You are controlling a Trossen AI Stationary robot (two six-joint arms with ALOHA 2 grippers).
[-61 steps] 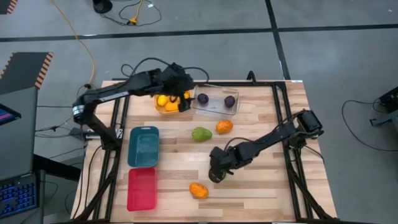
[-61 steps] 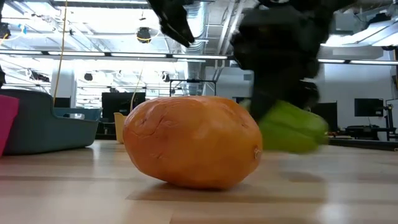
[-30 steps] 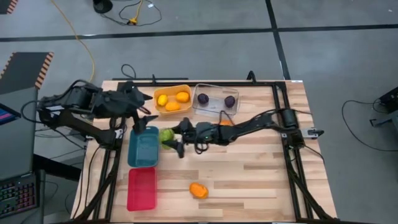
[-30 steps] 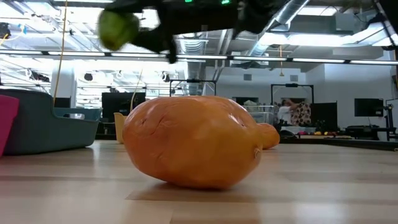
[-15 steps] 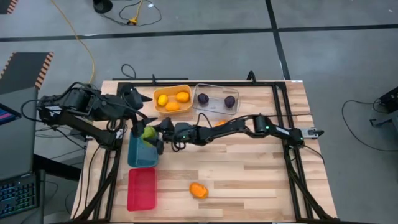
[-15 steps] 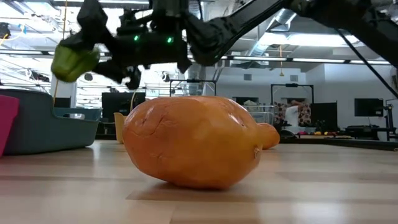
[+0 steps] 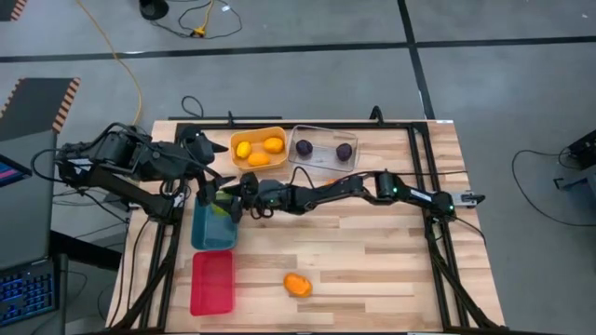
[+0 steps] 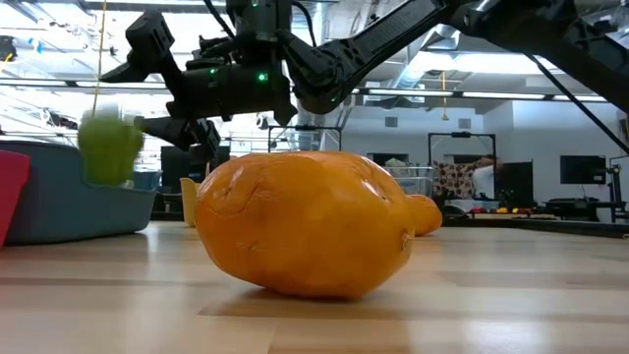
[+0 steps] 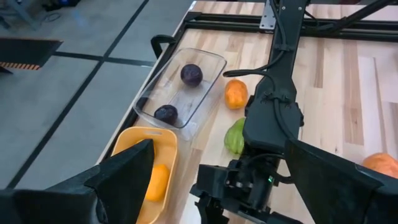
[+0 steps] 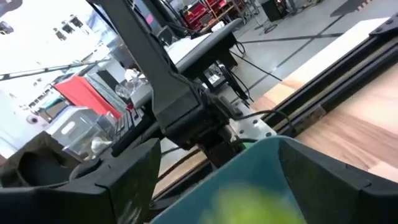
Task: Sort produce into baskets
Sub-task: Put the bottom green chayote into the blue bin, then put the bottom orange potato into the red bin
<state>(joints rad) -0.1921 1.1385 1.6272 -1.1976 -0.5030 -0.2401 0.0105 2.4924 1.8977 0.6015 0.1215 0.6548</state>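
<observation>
A: Green piece [image 8: 110,147]?
B: Loose in the air above the teal basket [image 7: 214,228], just beside the right gripper [image 7: 230,204], fingers spread, empty.
A: Left gripper [image 7: 207,172]?
B: Beside that basket's far end, fingers apart.

Two slim dark jointed arms, black cables along the links, small green lights near one wrist.

Bright green piece [image 8: 110,147] just off the dark right pincer [image 7: 226,204], over the teal basket [image 7: 213,233]. Yellow-orange fruit [image 7: 257,149] fills the orange basket [image 7: 238,164], dark purple ones [image 7: 304,147] the clear one [image 7: 321,166]; red basket [image 7: 211,283] in front.
</observation>
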